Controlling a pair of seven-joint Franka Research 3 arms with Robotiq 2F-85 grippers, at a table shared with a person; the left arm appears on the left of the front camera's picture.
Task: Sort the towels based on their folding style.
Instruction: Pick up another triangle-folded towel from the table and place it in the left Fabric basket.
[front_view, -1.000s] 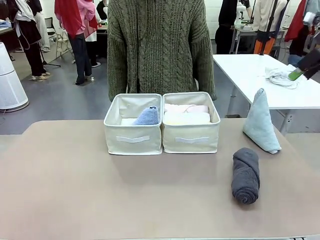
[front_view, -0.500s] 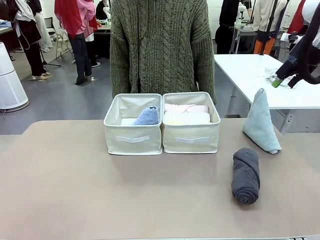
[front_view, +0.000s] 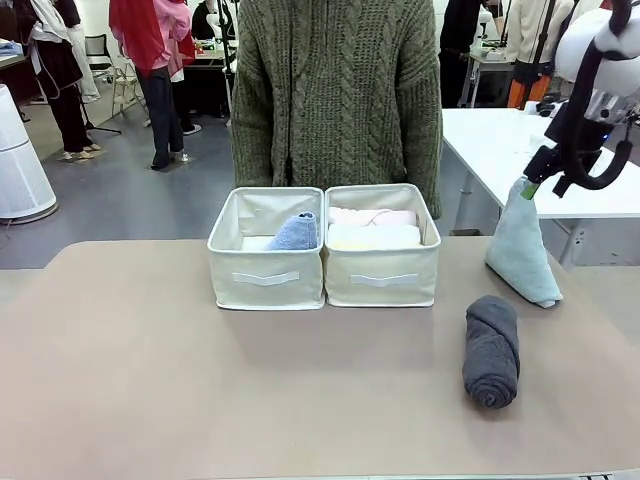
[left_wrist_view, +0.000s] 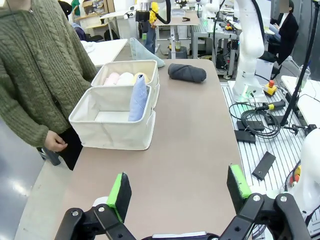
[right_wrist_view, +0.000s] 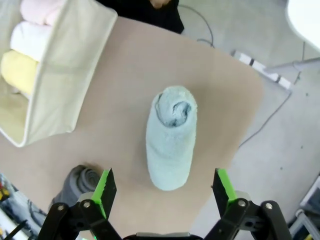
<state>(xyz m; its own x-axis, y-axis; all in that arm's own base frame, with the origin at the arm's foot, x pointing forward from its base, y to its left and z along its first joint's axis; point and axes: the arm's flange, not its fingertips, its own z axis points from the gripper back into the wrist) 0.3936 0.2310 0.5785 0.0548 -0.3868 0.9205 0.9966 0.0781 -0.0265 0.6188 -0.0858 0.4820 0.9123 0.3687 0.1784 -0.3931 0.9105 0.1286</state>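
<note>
A pale teal cone towel (front_view: 520, 245) stands at the table's far right. My right gripper (front_view: 542, 174) hangs open just above its tip. From the right wrist, the cone (right_wrist_view: 170, 135) lies straight ahead of the open gripper (right_wrist_view: 164, 186), apart from both green pads. A dark grey rolled towel (front_view: 491, 350) lies nearer, on the brown table. The left cream box (front_view: 265, 275) holds a lavender-blue cone (front_view: 293, 232). The right box (front_view: 382, 275) holds pink (front_view: 372, 216) and pale yellow (front_view: 373, 237) rolls; a white roll (right_wrist_view: 27, 40) lies between them. My left gripper (left_wrist_view: 175, 187) is open over bare table.
A person in a green knit sweater (front_view: 335, 90) stands behind the boxes, one hand (left_wrist_view: 52, 142) hanging at the side. A white table (front_view: 500, 140) stands behind at the right. The brown table's right edge (right_wrist_view: 235, 130) runs close beside the teal cone.
My right arm has come in from the far right and now hangs over the teal cone. The person has shifted a little to the right. The towels have not moved.
</note>
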